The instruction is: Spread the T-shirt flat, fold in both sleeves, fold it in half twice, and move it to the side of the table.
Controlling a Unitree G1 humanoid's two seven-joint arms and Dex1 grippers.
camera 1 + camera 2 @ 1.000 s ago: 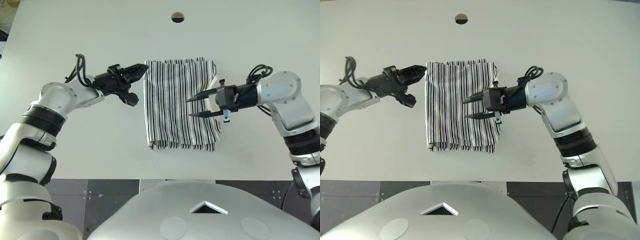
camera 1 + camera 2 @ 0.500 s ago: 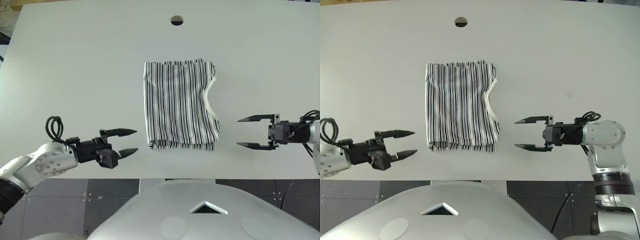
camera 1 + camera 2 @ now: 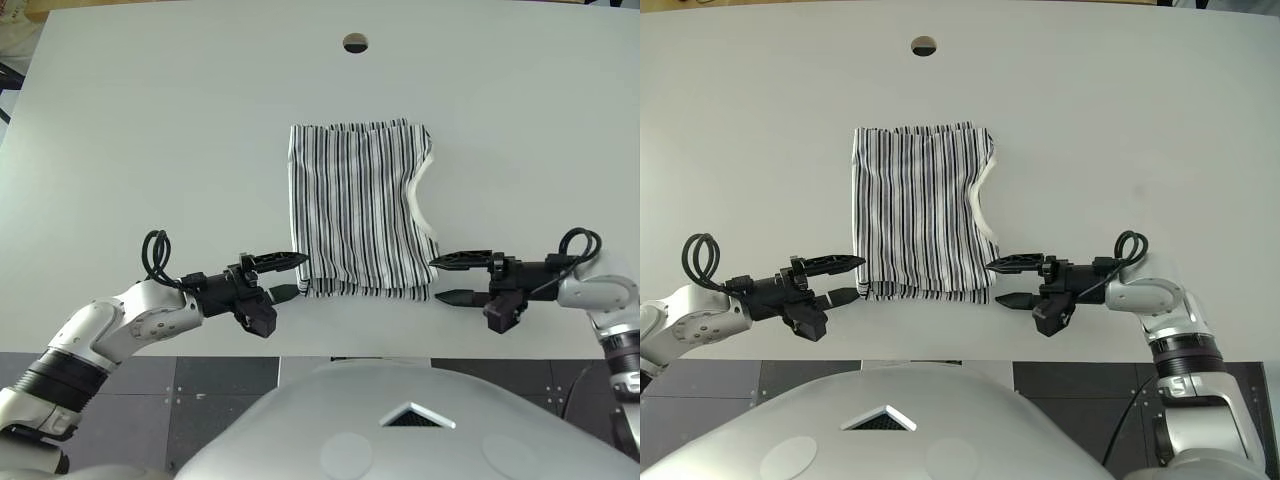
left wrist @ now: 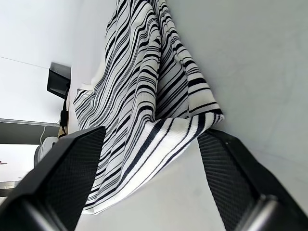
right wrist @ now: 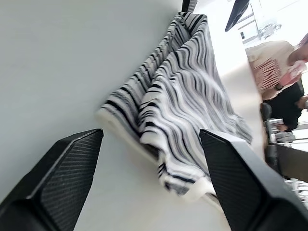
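As the T-shirt (image 3: 360, 210) lies as a striped, folded rectangle at the middle of the table (image 3: 150, 120), neckline curve on its right edge and layers stacked along the near edge, I enter the following

Item, left claw (image 3: 300, 275): spread, low over the table, its fingers either side of the near left corner, gripping nothing

Item, right claw (image 3: 436, 280): spread likewise, just at the near right corner, gripping nothing

Item, step, by my reckoning: take both near corners for the next half fold

Item, method: work one finger of each claw under the whole stack so that no layer is left behind; close both claws together; lift level and carry the near edge over to meet the far edge, corners matched, cloth kept taut between my claws

Item, hazard: the layers at the near edge look loose and may part if I pinch too shallow
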